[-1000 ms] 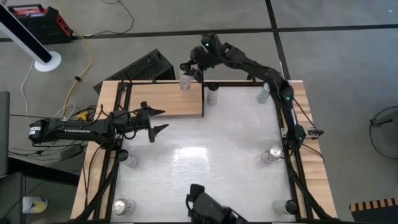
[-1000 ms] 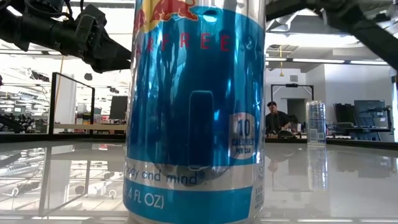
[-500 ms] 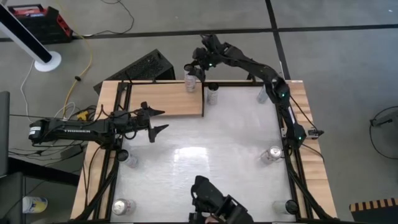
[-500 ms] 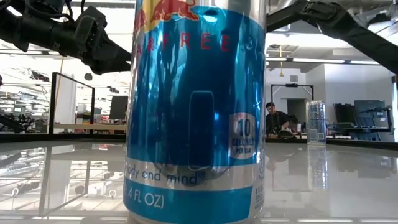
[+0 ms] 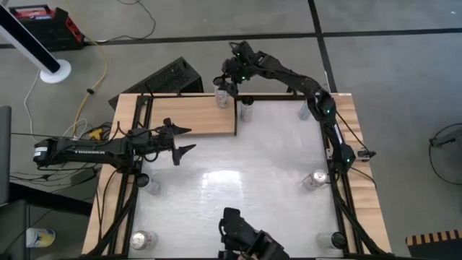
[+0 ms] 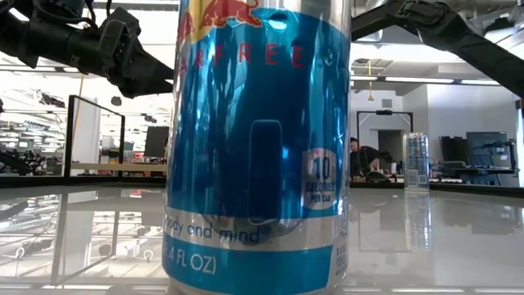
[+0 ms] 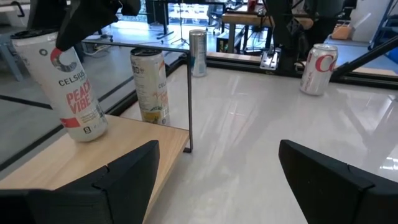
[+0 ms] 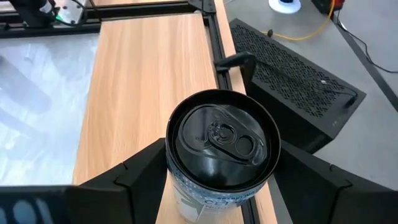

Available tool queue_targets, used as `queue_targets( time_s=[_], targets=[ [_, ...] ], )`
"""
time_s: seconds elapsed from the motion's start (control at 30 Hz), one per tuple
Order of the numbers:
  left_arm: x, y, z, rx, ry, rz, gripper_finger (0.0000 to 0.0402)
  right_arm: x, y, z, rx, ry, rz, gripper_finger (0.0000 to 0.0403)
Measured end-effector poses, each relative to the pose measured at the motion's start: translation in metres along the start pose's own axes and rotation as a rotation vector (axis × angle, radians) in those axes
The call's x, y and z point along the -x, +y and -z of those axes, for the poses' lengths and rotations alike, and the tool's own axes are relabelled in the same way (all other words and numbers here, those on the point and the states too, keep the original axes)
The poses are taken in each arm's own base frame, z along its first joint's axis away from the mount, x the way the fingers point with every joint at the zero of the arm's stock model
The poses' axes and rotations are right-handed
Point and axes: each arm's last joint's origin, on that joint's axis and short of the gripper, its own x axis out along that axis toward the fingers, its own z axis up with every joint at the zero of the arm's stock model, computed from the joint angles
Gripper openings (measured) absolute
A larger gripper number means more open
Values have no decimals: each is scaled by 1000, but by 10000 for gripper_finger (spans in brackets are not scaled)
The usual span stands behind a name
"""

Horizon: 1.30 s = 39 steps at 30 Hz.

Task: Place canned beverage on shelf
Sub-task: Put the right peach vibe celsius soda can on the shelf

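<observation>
While I watch from above, can (image 5: pixel 223 97): upright on shelf (image 5: pixel 189 115), upper centre.
Right claw (image 5: pixel 226 85): clamped on can.
Left claw (image 5: pixel 182 141): apart, frame left.

The shelf (image 8: pixel 149 81) is seen to be pale wood, matt, with fine grain. The tabletop (image 5: pixel 245 166) is glossy white and strongly reflective. The can (image 8: pixel 222 144) is shiny metal with a dark lid. The frame (image 7: pixel 188 93) is thin black metal.
</observation>
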Motion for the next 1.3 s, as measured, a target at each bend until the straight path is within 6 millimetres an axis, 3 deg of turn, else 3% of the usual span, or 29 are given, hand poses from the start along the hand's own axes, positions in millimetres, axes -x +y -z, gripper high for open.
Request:
queue_targets(
  time_s=[1.3],
  targets=[
    [0, 0, 1, -2, 12, 0, 318, 0, 2, 2, -20, 35, -3, 286]
  ],
)
